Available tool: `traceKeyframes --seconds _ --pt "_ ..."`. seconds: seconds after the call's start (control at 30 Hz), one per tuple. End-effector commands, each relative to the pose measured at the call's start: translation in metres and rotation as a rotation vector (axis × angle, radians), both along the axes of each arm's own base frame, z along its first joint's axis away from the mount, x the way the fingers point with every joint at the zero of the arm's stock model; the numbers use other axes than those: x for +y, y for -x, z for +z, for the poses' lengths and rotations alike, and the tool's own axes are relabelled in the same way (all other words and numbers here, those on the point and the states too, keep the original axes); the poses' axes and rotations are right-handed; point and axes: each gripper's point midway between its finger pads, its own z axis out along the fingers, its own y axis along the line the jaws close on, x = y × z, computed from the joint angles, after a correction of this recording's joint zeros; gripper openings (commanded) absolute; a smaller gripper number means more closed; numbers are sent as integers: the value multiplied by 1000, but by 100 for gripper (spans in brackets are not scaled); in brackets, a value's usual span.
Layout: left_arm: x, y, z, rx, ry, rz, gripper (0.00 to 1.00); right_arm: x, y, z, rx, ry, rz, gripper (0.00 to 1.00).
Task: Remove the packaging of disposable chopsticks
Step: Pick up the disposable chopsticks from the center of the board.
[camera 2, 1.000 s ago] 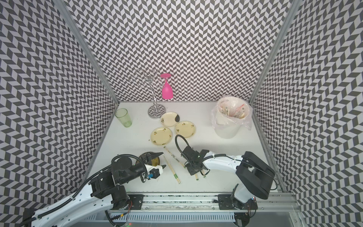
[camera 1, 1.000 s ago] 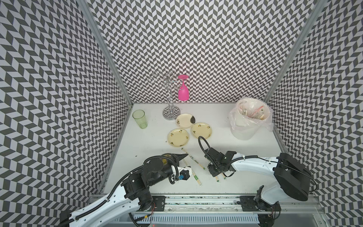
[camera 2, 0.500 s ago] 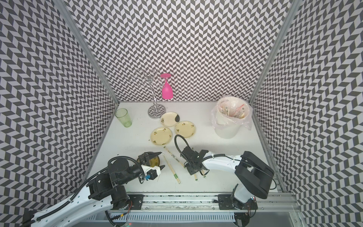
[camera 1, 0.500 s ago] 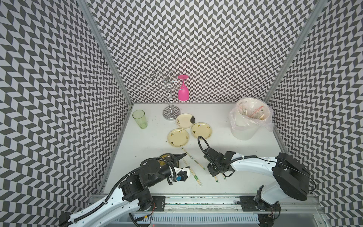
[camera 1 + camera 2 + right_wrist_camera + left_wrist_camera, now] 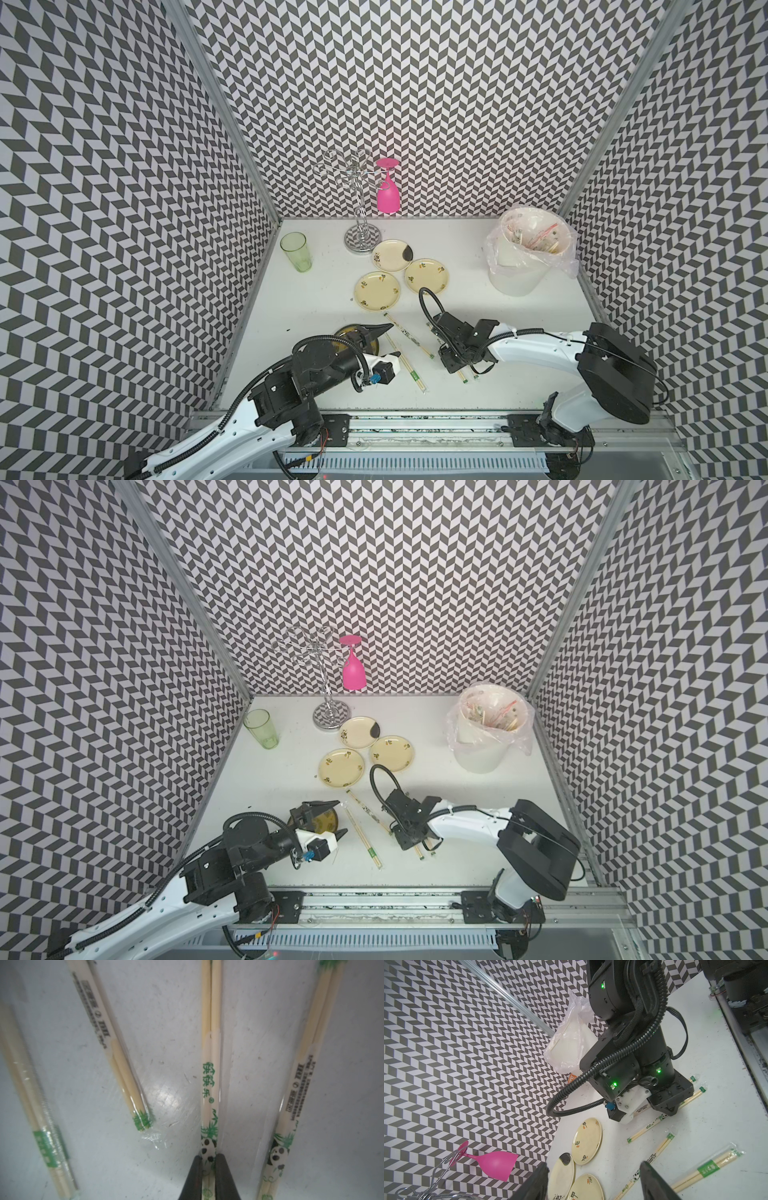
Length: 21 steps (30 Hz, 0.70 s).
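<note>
Closed right gripper (image 5: 208, 1160) within the last second onto clear panda-print plastic sleeve (image 5: 210, 1088) around pale wooden chopsticks (image 5: 211, 1001), flat on white bench (image 5: 166, 1043). Kept left gripper (image 5: 593, 1165) apart, empty. Judged hold secure — lifting and stripping next.

Green-band sleeve (image 5: 47, 1142) blurred, cut off at wrist view's edge — fourth plate (image 5: 326, 821) partly hidden under left arm (image 5: 249, 845).
</note>
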Motion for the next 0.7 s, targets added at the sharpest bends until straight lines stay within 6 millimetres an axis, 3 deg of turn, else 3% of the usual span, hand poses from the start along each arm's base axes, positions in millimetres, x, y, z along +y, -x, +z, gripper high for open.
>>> traceKeyframes --seconds 0.0,0.27,0.53,0.67 --pt "2 1 0 -12 10 1 71 0 6 3 29 -2 -13 11" --pt "1 2 2 -16 16 -5 72 1 -3 13 -15 -19 -40 0" --pt "1 1 1 -13 13 -2 72 1 -7 18 -38 -21 -43 0" --pt "-1 -1 -1 -11 3 0 72 6 -11 32 -65 -58 -32 0"
